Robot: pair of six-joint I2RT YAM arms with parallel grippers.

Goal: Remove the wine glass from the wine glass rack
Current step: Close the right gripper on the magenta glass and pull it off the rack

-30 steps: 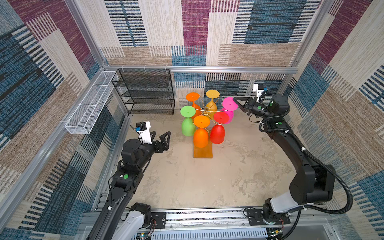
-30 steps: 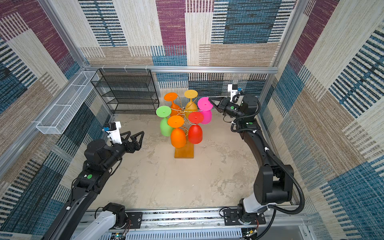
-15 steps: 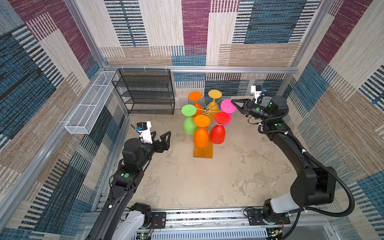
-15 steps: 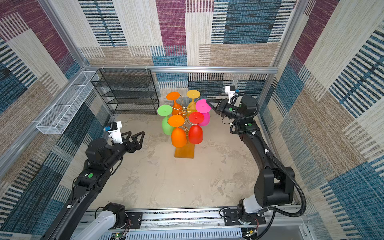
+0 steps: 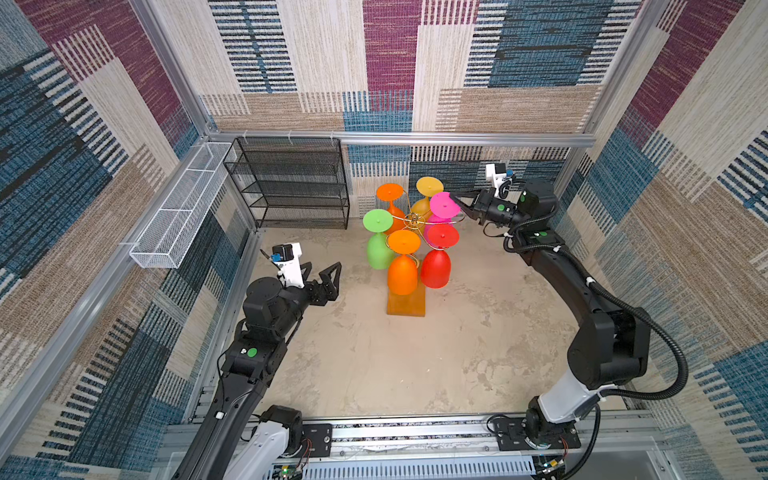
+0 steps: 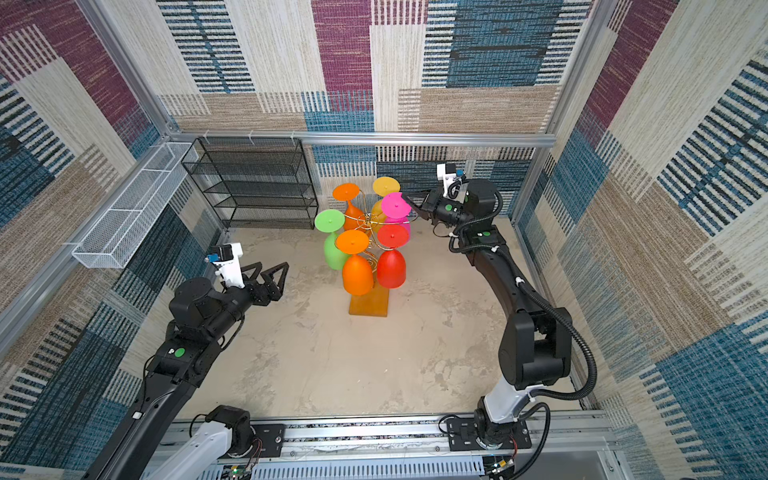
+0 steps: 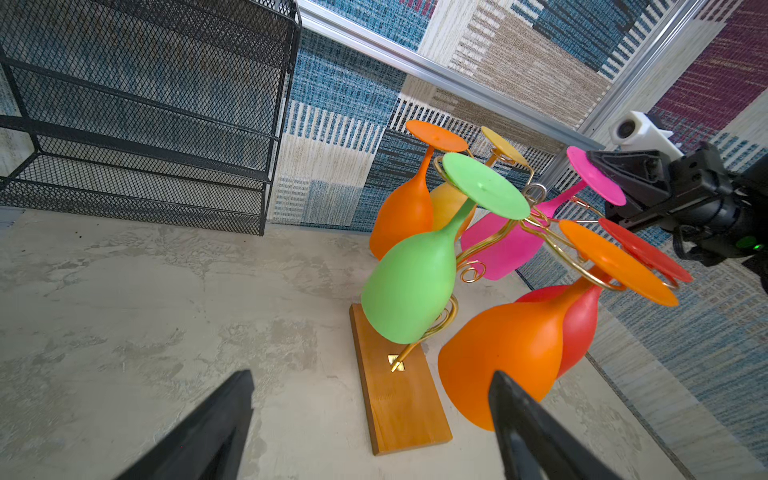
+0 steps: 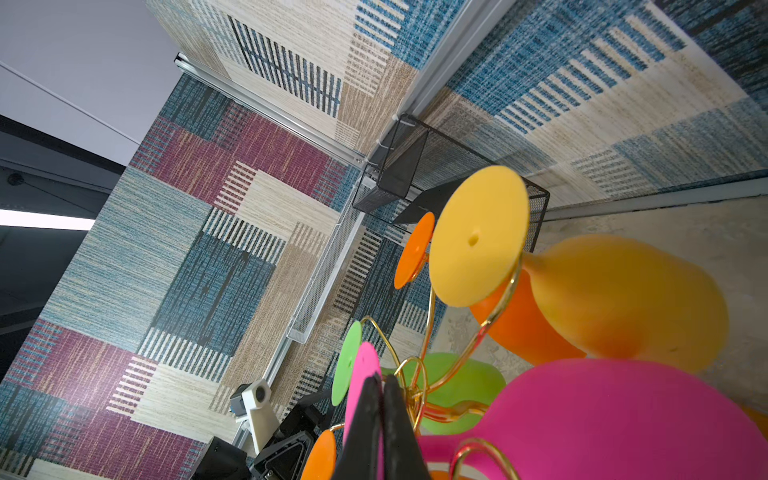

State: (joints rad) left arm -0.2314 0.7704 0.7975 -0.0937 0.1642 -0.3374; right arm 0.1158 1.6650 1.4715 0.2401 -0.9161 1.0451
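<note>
In a top view, the thin gold wire wine glass rack [image 5: 406,307] stands on the grey bench [image 5: 374,365] on its wooden base. In the left wrist view, the left tool [image 7: 372,374] is spread wide and empty. In the right wrist view, the right tool [image 8: 382,378] is clamped on the foot rim of the pink wine glass [image 8: 602,415], which hangs upside down on the rack.

I find no words, labels, brands or numbers that I can read anywhere here, not even on the wine glass rack [image 5: 406,305].

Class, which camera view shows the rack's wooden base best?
The left wrist view: the wooden base shows close and nearly whole. In both top views hanging glasses hide its far end. The right wrist view misses it.
</note>
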